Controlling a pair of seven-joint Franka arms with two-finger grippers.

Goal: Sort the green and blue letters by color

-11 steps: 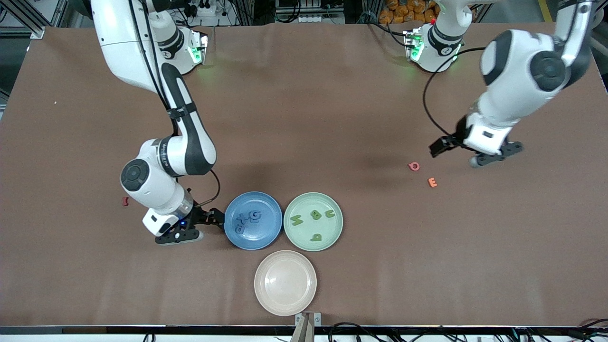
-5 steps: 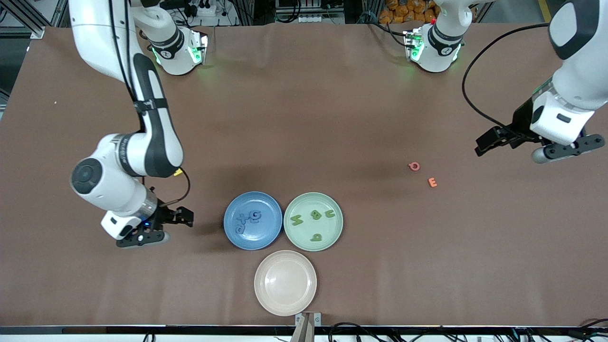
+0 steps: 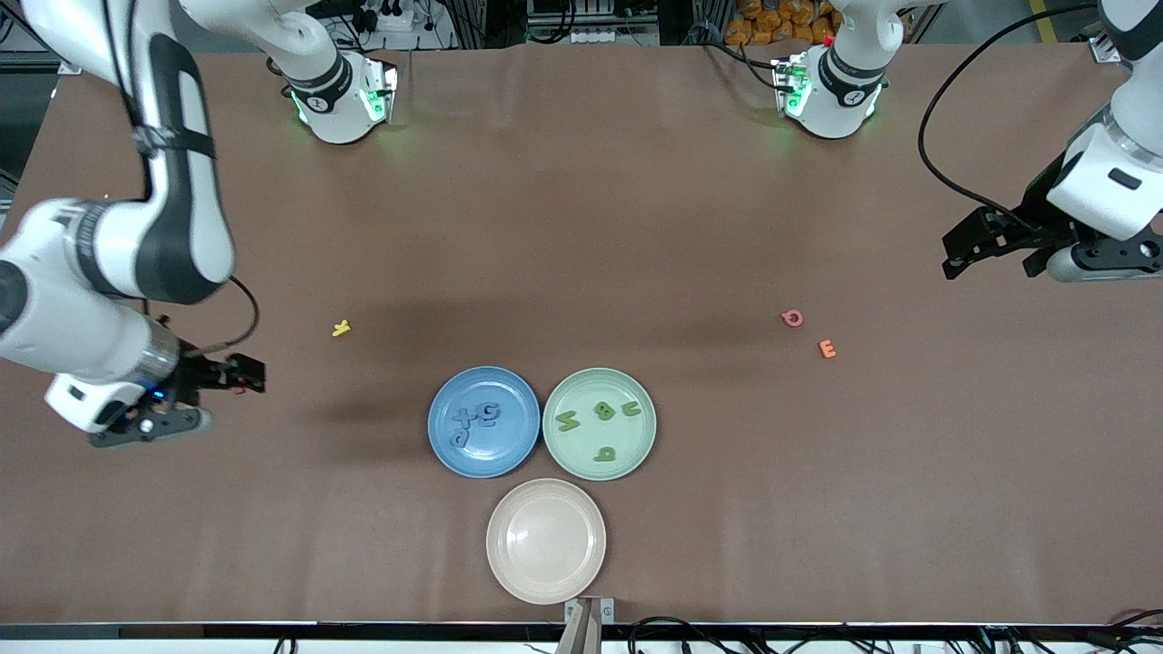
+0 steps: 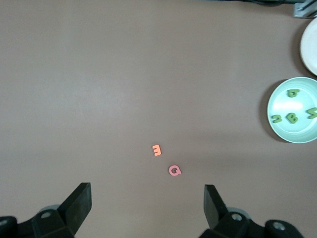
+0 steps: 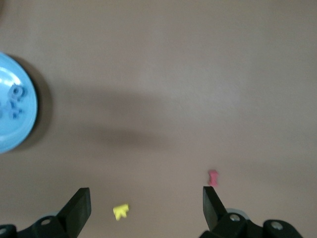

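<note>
**Letters sorted, arms moving wide**

Blue letters (image 3: 476, 419) lie in the blue plate (image 3: 445, 454); green letters (image 3: 601, 421) in the green plate (image 3: 636, 454) just beside it, so each color has its own dish. Sort looks done, judging by that. Beige plate (image 3: 545, 581) holds nothing. Yellow letter (image 3: 341, 328), pink letter (image 3: 792, 317) and orange letter (image 3: 827, 348) stay on the table, not task colors. Right gripper (image 3: 245, 372) w/ jaws released, empty, over bare table at its end; left gripper (image 3: 968, 245) same, spread and empty, at its own end.
</note>
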